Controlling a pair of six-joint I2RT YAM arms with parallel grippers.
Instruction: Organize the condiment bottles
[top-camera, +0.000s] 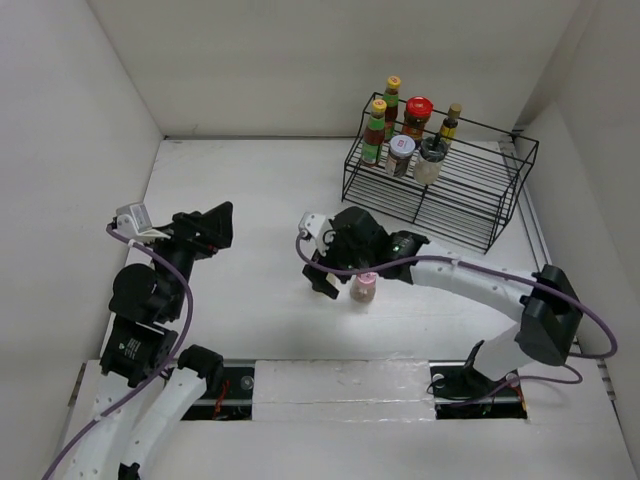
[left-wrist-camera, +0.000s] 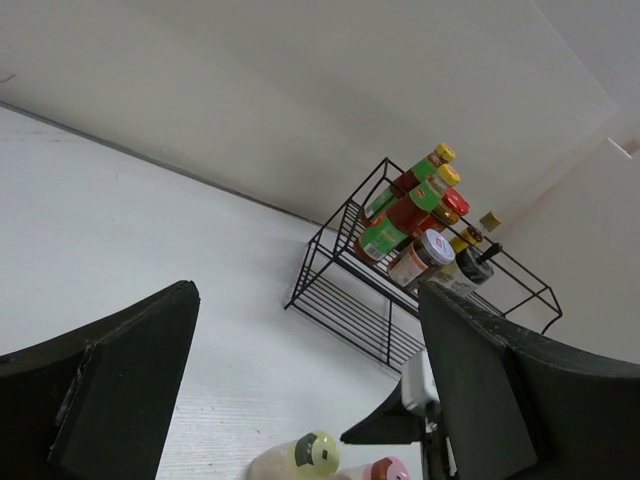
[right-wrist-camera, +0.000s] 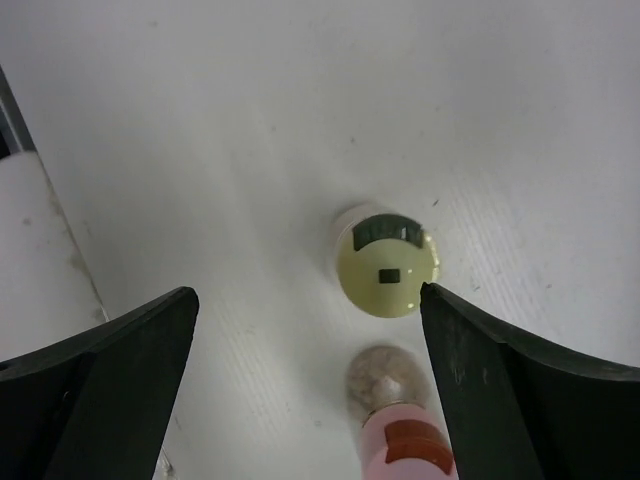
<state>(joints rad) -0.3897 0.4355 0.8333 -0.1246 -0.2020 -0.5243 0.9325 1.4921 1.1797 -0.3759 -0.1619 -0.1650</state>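
Six condiment bottles stand on the top tier of the black wire rack (top-camera: 470, 195): two yellow-capped sauce bottles (top-camera: 377, 130), a red-lidded jar (top-camera: 417, 115), a silver-lidded jar (top-camera: 400, 155), a dark-topped shaker (top-camera: 431, 158) and a slim yellow-capped bottle (top-camera: 450, 122). A pink-capped shaker (top-camera: 364, 288) and a cream-lidded shaker (right-wrist-camera: 388, 262) stand on the table. My right gripper (top-camera: 333, 272) hovers open over them, the cream shaker by its right finger (right-wrist-camera: 520, 390), the pink one (right-wrist-camera: 405, 440) nearer. My left gripper (top-camera: 218, 232) is open and empty, far left.
White walls enclose the table on three sides. The rack (left-wrist-camera: 380, 300) stands in the far right corner, its lower tier bare. From the left wrist view the two shakers (left-wrist-camera: 305, 458) show low, beside the right arm's gripper (left-wrist-camera: 410, 420).
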